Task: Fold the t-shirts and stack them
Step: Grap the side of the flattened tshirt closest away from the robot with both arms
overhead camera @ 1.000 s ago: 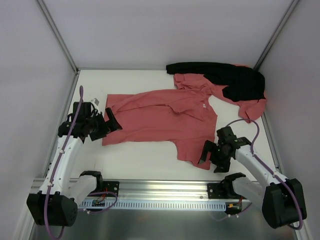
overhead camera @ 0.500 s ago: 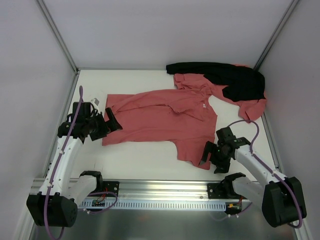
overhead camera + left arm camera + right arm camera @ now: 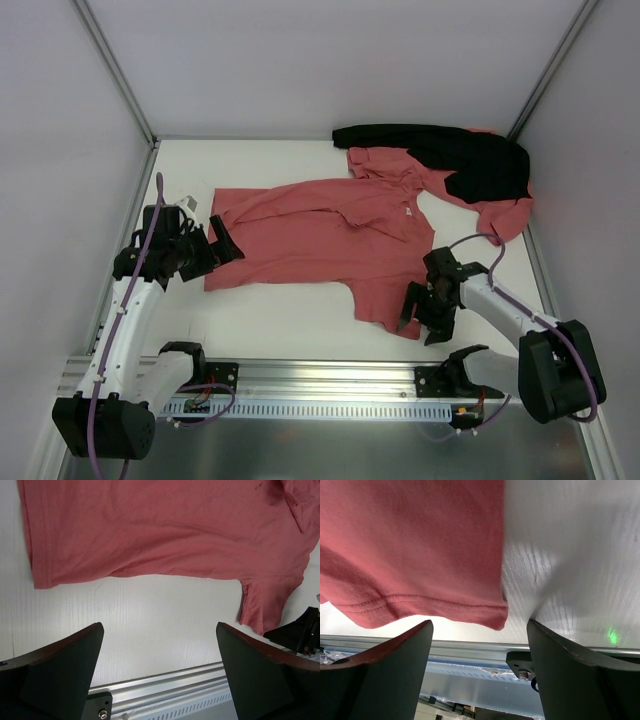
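- An aluminium rail (image 3: 330,375) runs along the near edge of the white desk (image 3: 280,320), and both arm bases stand on it.
- The right gripper (image 3: 420,318) sits low at the near right of the desk. Its fingers (image 3: 385,670) stand apart, one to each side of the hem corner of a sleeve (image 3: 420,555). They are not clamped on the cloth, and whether either pad touches it cannot be told.
- That sleeve belongs to a salmon-red t-shirt (image 3: 320,235) spread flat across the middle of the desk, with its hem toward the left edge. Its other sleeve is folded in or hidden and hard to trace.
- The left gripper (image 3: 222,240) hangs at the shirt's hem near the left edge, its jaws wide apart with nothing between them. From the wrist view the hem corner (image 3: 42,580) lies beyond the fingertips.
- A small pale mark (image 3: 409,211) shows near the collar, too small to read.
- In the far right corner a second salmon-red t-shirt (image 3: 400,165) lies crumpled, largely covered by a black garment (image 3: 470,155). Only its edges show, so how many shirts lie there cannot be told.
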You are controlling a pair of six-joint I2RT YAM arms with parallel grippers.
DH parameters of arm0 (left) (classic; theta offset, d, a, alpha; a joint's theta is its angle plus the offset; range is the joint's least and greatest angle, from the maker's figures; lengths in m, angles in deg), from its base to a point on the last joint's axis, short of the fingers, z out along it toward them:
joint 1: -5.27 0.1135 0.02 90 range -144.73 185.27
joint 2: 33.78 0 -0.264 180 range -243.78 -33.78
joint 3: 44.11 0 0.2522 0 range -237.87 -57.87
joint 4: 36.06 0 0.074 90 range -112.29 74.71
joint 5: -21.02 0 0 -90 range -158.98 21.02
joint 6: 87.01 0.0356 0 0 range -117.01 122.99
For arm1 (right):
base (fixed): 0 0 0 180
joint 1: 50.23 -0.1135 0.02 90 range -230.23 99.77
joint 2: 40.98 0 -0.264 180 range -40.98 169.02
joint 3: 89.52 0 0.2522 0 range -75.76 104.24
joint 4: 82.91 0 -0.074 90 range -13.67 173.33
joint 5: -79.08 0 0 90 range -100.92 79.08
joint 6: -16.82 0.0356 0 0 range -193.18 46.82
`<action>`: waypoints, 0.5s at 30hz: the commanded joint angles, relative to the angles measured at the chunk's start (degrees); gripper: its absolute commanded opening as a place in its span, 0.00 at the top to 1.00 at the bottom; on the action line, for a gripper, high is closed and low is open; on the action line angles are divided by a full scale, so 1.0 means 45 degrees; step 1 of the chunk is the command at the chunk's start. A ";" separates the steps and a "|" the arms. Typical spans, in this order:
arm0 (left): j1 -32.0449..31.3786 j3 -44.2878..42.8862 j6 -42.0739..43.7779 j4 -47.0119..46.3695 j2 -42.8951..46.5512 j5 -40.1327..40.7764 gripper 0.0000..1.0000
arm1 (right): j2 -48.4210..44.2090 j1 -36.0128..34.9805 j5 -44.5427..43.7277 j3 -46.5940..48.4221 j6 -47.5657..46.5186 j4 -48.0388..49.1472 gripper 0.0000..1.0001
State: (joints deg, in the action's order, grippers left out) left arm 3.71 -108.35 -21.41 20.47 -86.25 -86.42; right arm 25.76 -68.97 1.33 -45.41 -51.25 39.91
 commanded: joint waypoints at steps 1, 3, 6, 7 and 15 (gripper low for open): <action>-0.0141 -0.0091 0.0208 0.0068 0.0214 -0.0032 0.01 | 0.0363 -0.0249 0.0285 0.0462 0.0184 0.1582 0.22; -0.0141 -0.0091 0.0227 0.0029 0.0214 0.0026 0.01 | 0.0481 -0.0268 0.0344 0.0541 0.0165 0.1699 0.30; -0.0141 -0.0091 0.0228 0.0009 0.0214 0.0026 0.01 | 0.0715 -0.0269 0.0442 0.0599 0.0204 0.1855 0.50; -0.0160 -0.0091 0.0247 0.0009 0.0214 0.0026 0.01 | 0.0774 -0.0288 0.0461 0.0619 0.0185 0.1914 0.55; -0.0161 -0.0072 0.0306 0.0028 0.0253 0.0124 0.01 | 0.0775 -0.0308 0.0266 0.0873 0.0145 0.1720 1.00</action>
State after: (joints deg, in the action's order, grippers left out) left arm 3.68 -108.35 -21.34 20.47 -86.16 -86.39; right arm 29.32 -69.97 2.95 -43.92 -50.94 47.08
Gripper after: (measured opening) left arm 0.987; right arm 0.036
